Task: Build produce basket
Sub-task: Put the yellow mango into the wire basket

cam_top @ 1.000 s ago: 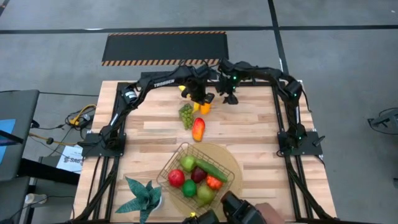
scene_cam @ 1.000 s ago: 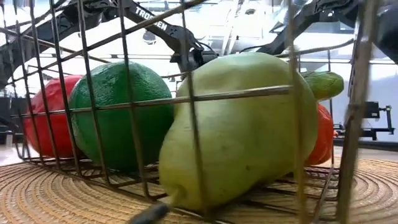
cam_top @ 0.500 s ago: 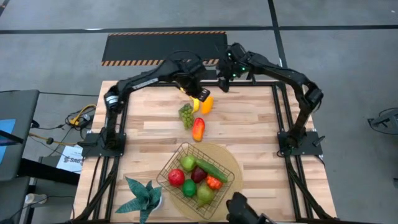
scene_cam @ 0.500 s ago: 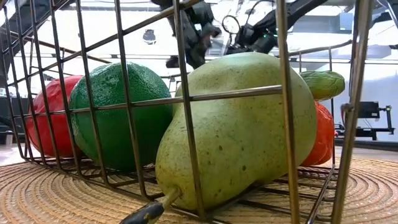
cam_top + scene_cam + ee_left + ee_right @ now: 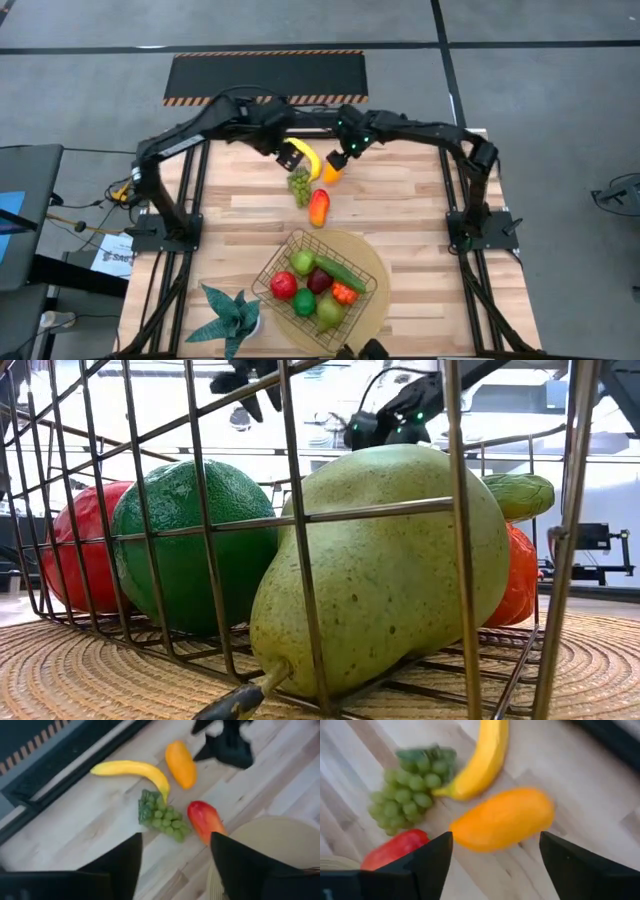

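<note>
Both released hands (image 5: 285, 152) (image 5: 338, 157) rose; four fruits (image 5: 318, 207) outside, seven in basket (image 5: 265, 277).

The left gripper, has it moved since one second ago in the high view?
Yes. The left gripper has drawn back leftward from above the banana, toward the table's far left side.

Dark wire basket (image 5: 277, 268) on round mat holding 7 pieces of produce, banana (image 5: 300, 156), grapes (image 5: 299, 186), 2 mangoes on table

A grey concrete floor (image 5: 560, 110) surrounds the pale wooden plank counter (image 5: 410, 215). Beyond its far edge lies a black rubber mat with striped hazard edging (image 5: 265, 75).
</note>
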`<control>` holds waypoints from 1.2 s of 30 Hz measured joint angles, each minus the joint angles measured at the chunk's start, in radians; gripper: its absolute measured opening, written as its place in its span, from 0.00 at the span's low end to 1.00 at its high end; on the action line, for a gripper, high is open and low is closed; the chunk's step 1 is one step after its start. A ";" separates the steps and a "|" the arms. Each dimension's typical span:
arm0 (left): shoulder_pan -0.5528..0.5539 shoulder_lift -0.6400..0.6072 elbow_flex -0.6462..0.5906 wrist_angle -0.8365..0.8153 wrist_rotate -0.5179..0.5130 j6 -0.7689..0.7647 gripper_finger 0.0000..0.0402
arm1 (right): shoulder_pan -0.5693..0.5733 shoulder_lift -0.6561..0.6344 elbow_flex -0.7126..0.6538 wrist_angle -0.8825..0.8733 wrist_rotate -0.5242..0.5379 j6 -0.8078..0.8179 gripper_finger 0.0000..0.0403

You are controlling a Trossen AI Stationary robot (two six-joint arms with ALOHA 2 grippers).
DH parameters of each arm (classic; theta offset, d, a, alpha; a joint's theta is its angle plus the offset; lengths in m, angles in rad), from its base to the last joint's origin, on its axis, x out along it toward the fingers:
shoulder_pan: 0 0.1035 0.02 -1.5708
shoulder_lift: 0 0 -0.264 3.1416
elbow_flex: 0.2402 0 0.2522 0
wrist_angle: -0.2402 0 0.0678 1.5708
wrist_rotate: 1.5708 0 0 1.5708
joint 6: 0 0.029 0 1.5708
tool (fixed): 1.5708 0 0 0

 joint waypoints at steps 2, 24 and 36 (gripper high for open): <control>-0.017 -0.037 0.000 -0.007 -0.024 -0.022 0.63 | 0.005 0.030 0.000 -0.015 0.003 0.016 0.85; -0.064 -0.120 0.000 -0.113 -0.139 0.036 0.74 | 0.022 0.053 0.002 0.081 0.140 0.448 0.99; -0.064 -0.119 0.000 -0.124 -0.136 0.124 0.74 | 0.068 0.169 0.010 0.106 0.142 0.623 0.98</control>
